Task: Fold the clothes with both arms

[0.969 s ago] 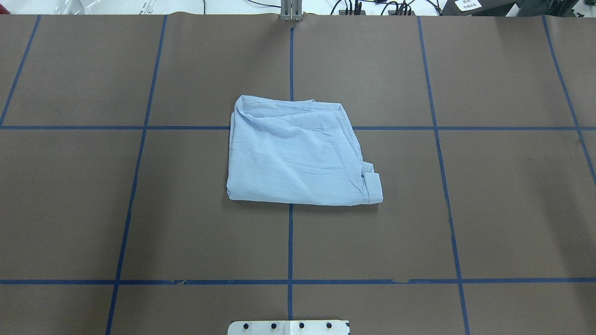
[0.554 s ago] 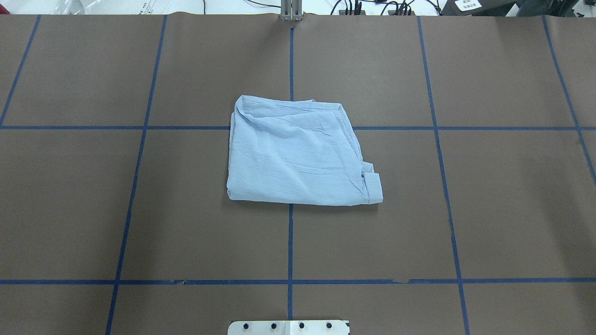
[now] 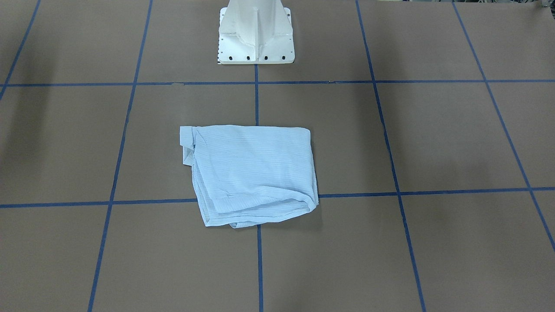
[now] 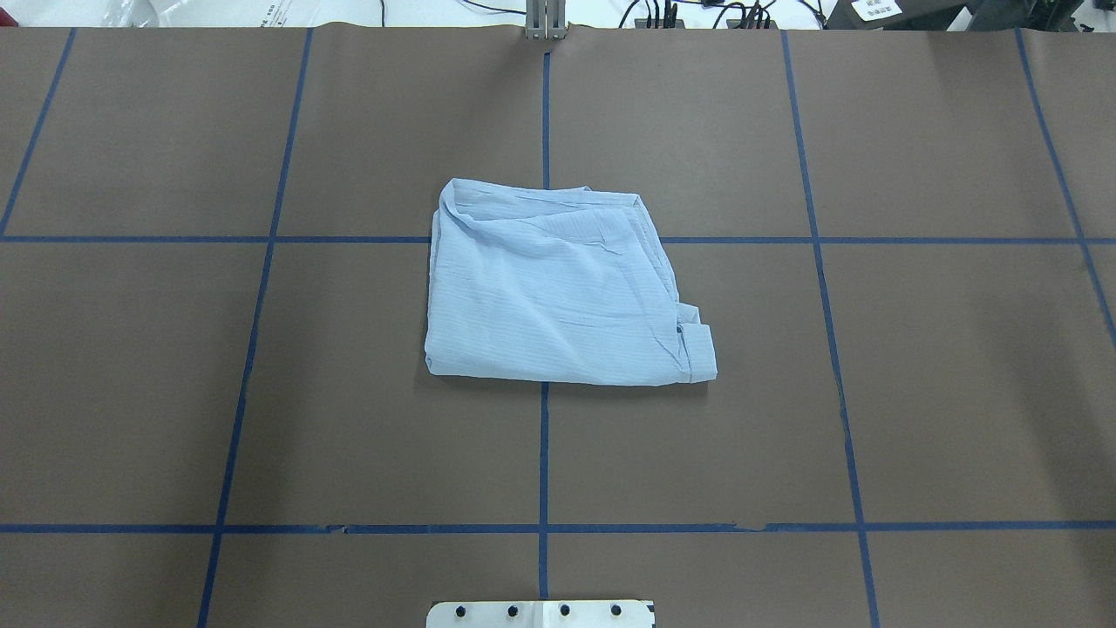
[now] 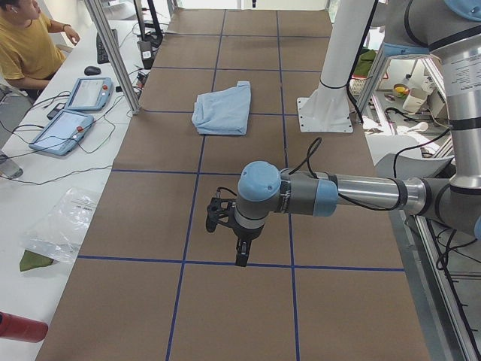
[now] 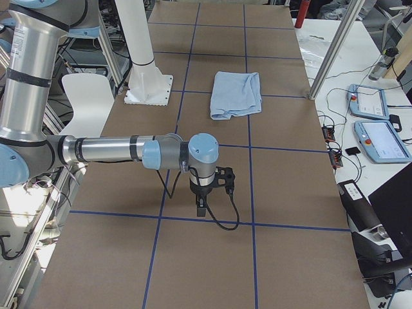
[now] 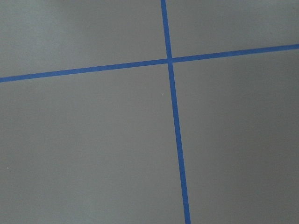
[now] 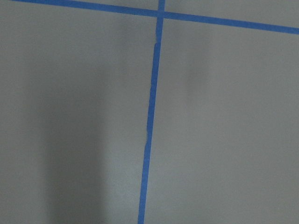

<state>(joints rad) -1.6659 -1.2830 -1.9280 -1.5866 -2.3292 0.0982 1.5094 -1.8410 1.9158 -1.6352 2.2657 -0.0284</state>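
The clothes are one pale-blue striped shirt (image 4: 558, 292), folded into a rough rectangle and lying flat at the table's middle; it also shows at shirt (image 3: 253, 173), shirt (image 5: 223, 109) and shirt (image 6: 237, 94). Nothing touches it. The left arm reaches over the table's left end with its gripper (image 5: 239, 254) pointing down, far from the shirt. The right arm stands likewise at the table's right end, its gripper (image 6: 201, 207) pointing down. I cannot tell whether either is open or shut. Both wrist views hold only brown table and blue tape.
Brown paper with a blue tape grid (image 4: 544, 453) covers the table. The white pedestal base (image 3: 256, 34) stands at the robot's edge. Beyond the far edge are a metal post (image 5: 113, 53), tablets (image 5: 75, 113) and a seated person (image 5: 26, 45).
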